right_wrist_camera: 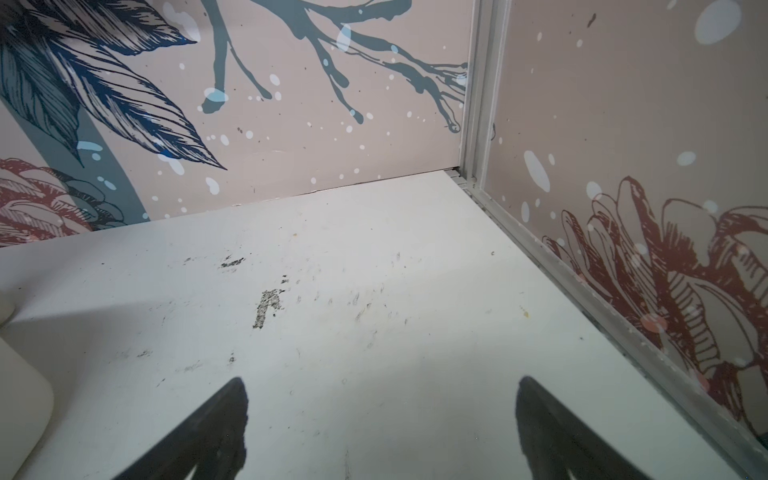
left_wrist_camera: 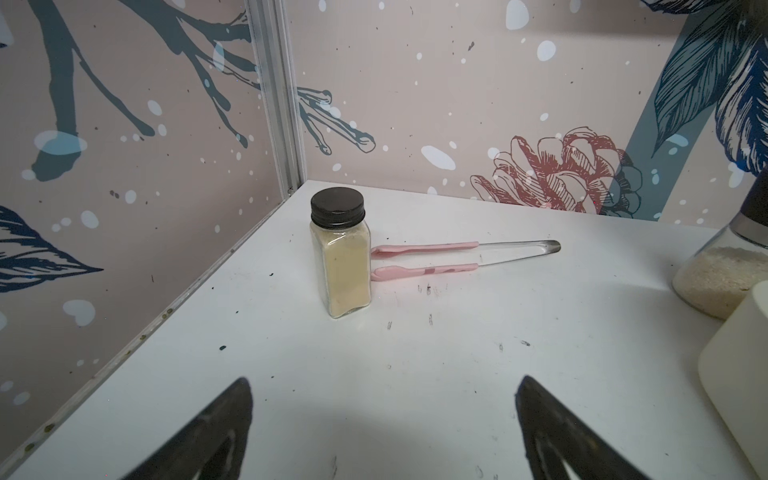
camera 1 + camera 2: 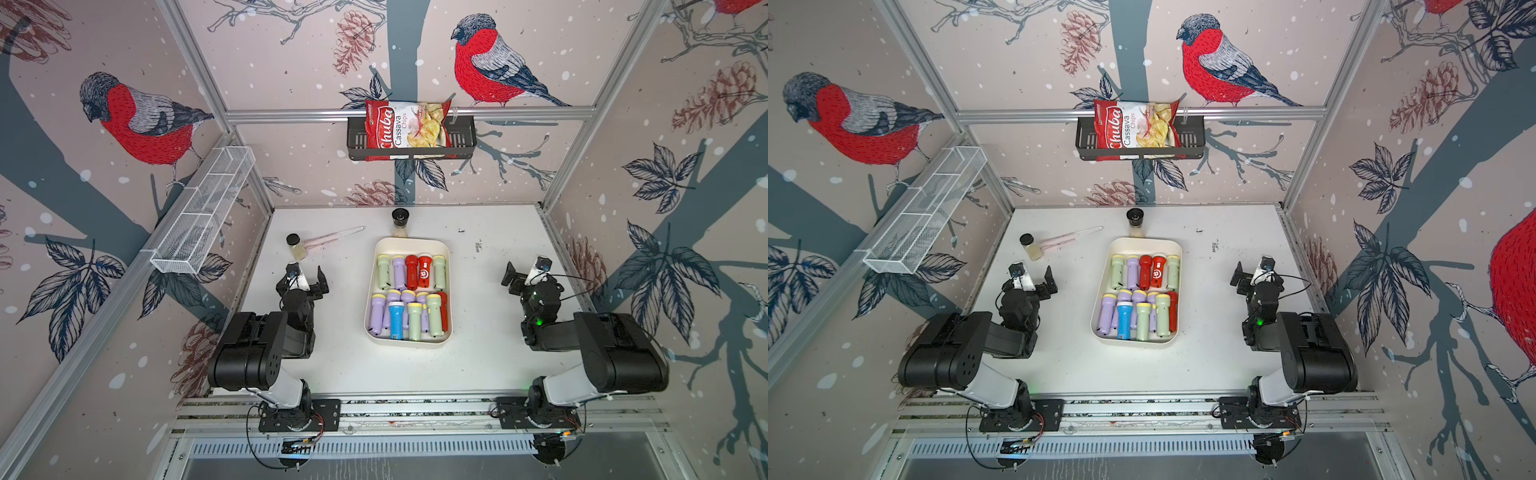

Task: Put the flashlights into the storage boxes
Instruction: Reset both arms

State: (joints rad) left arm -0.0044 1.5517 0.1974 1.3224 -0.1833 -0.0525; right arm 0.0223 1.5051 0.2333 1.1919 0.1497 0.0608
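Flashlights (image 3: 411, 272) lie in the cream tray (image 3: 415, 242); both grippers are spread.
In both top views the tray is flanked by the left gripper (image 3: 305, 279) and the right gripper (image 3: 524, 276). In the left wrist view, a spice jar (image 2: 340, 257) and pink tongs (image 2: 424, 248) are seen beyond parted jaws. In the right wrist view, the scuffed table (image 1: 374, 270) is seen.

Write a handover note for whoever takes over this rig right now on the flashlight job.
Left claw: open, empty, off to one side of the tray.
Right claw: open, empty, on the tray's other side.
Flashlights: every one in view lies in the tray, in two rows.
Done: none shows loose on the table.
Left: probably nothing; check the count.
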